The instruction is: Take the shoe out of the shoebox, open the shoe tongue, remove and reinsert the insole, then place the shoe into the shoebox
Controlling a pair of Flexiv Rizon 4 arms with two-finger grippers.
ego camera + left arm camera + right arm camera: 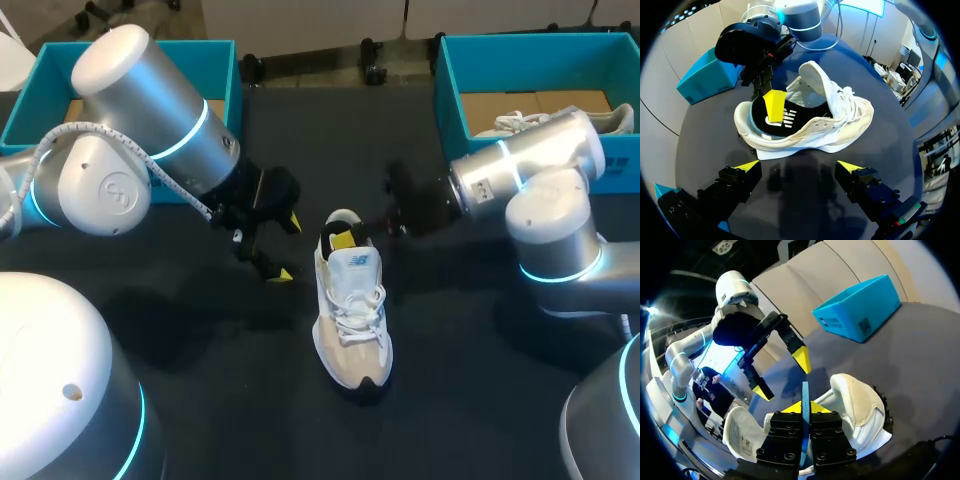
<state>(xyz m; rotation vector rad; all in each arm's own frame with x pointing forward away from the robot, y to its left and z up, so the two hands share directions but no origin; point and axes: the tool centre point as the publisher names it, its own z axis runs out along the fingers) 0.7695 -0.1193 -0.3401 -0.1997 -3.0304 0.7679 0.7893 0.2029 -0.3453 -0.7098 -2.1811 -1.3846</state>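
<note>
A white and beige shoe (352,318) lies on the dark table, its toe toward the near edge. My right gripper (343,240) reaches into the shoe's opening and is shut on the edge of the dark insole (790,120), which sits inside the shoe (840,120). In the right wrist view the insole's thin edge (805,390) stands between the yellow tips of that gripper (805,408), with the shoe (855,405) below. Just left of the shoe's heel, my left gripper (288,248) stands open and holds nothing. Its tips (799,167) face the shoe's side.
A teal shoebox (225,70) stands at the back left, partly behind my left arm. A second teal box (450,90) at the back right holds another white shoe (520,122). Bare dark table lies in front of the shoe and on both sides.
</note>
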